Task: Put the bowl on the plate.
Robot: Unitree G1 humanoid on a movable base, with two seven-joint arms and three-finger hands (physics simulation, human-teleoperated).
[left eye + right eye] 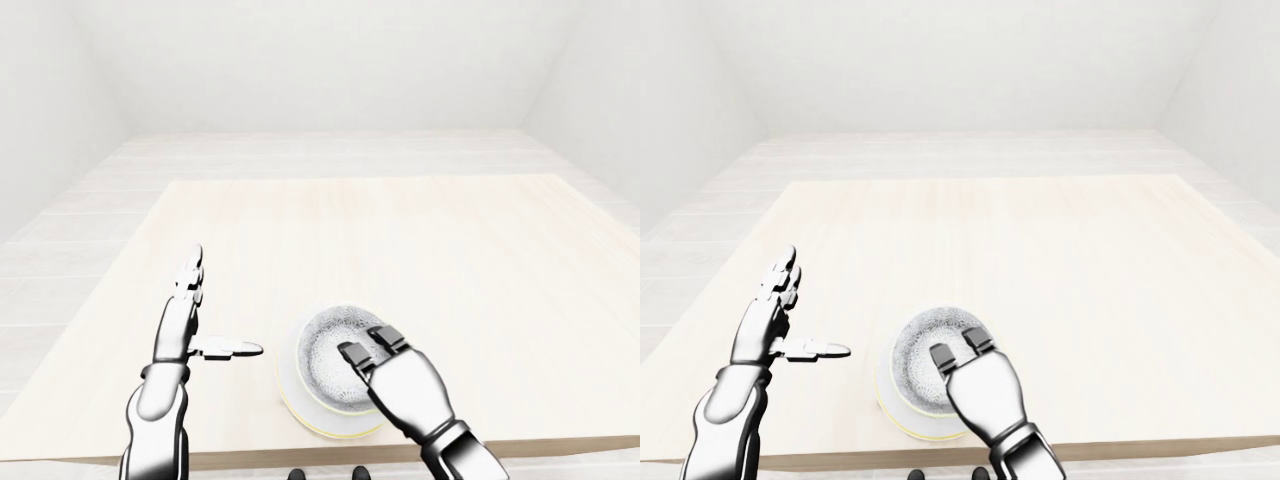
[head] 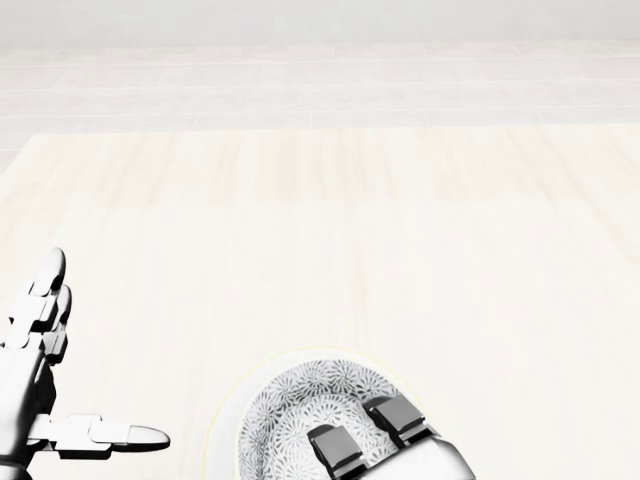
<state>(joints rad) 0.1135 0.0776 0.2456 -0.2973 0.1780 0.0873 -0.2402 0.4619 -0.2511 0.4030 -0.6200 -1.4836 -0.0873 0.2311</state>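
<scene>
A grey-and-white patterned bowl (image 1: pixel 328 352) sits inside a pale plate with a yellowish rim (image 1: pixel 318 428), close to the bottom edge of the wooden table (image 1: pixel 420 240) in the left-eye view. My right hand (image 1: pixel 368 345) comes in from the lower right. Two of its fingers (image 2: pixel 335 448) curl over the bowl's right rim into its hollow, and the thumb is hidden beneath. My left hand (image 1: pixel 222 305) rests open to the left of the plate, fingers straight and thumb stretched toward the bowl without touching it.
The light wooden table top spreads wide above and to the right of the plate. Its near edge (image 1: pixel 560 446) runs just below the plate. Pale floor and white walls surround the table.
</scene>
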